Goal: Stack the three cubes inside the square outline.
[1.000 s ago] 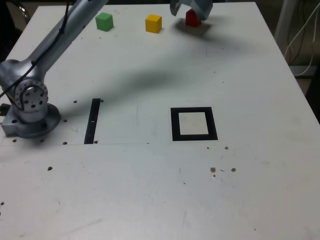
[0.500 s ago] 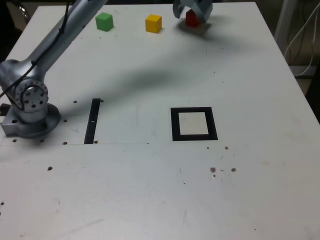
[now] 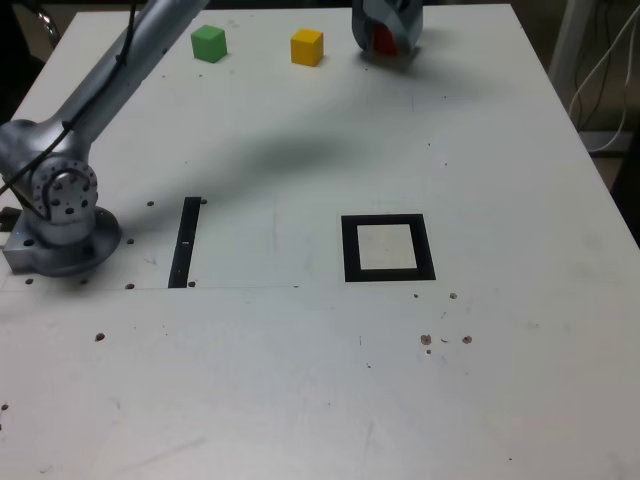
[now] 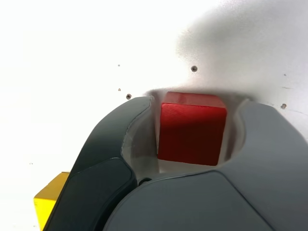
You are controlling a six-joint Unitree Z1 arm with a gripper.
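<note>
Showing only outside: green cube (image 3: 209, 44), square outline (image 3: 351, 250)

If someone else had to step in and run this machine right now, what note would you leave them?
Gripper: its grey jaws stand around the solid red cube; whether they grip it yet, I can't tell.
Cubes: the red one is at the table's far edge in the exterior view; the solid yellow cube and solid green cube sit apart to its left there.
Done: nothing stacked; the thick black square outline is empty.
Left: bring all three cubes into the outline and stack them.
</note>
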